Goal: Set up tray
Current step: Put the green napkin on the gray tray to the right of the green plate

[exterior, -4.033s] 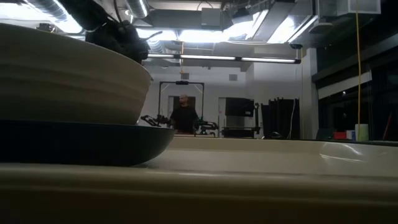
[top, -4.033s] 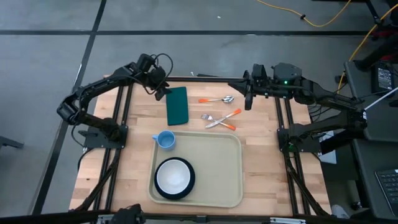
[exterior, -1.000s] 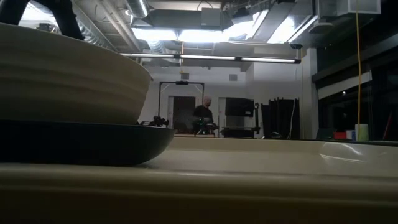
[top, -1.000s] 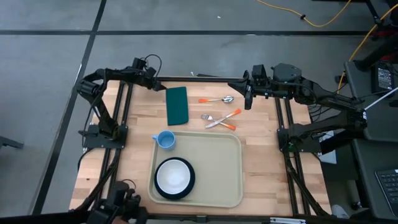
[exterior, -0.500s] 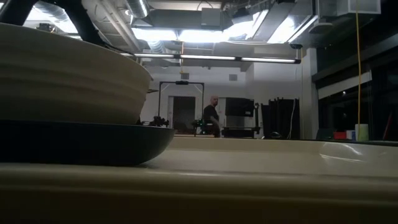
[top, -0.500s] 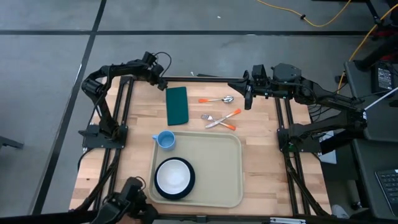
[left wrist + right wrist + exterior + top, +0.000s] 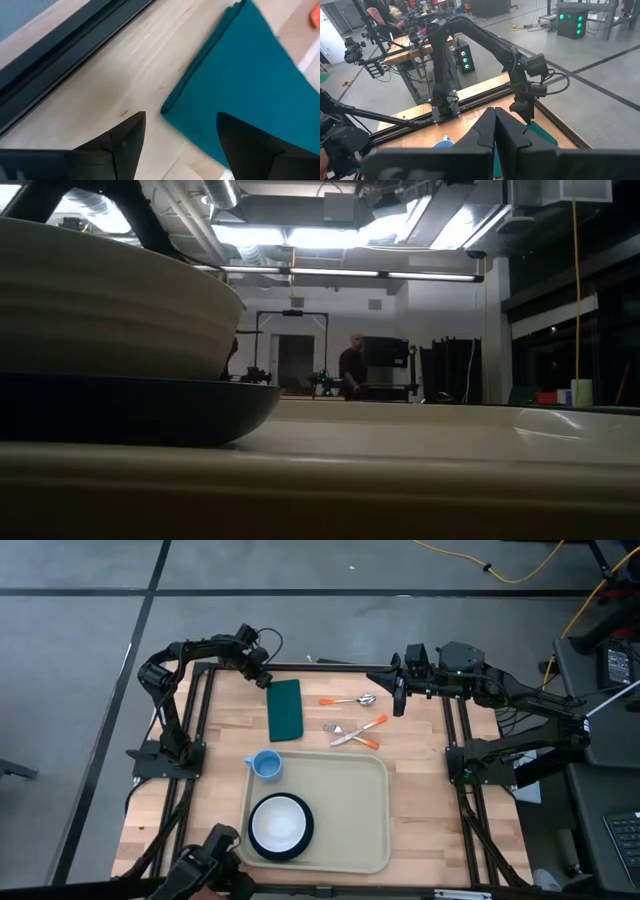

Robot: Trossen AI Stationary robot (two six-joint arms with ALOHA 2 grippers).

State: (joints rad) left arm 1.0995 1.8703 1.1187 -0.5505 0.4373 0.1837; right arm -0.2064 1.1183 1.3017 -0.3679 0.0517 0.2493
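Tray (image 7: 345, 808) is laid flat on the desk's (image 7: 220, 740) near half, long axis across it. Left gripper (image 7: 266, 681) is spread above the napkin's (image 7: 285, 708) corner; right gripper (image 7: 400, 706) is pressed together, empty.

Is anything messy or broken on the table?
Nothing looks broken or spilled. The only untidy bit: the fork and knife lie crossed over each other on the wood, beside the spoon, not lined up. The green napkin lies flat, and the bowl sits neatly on the tray.
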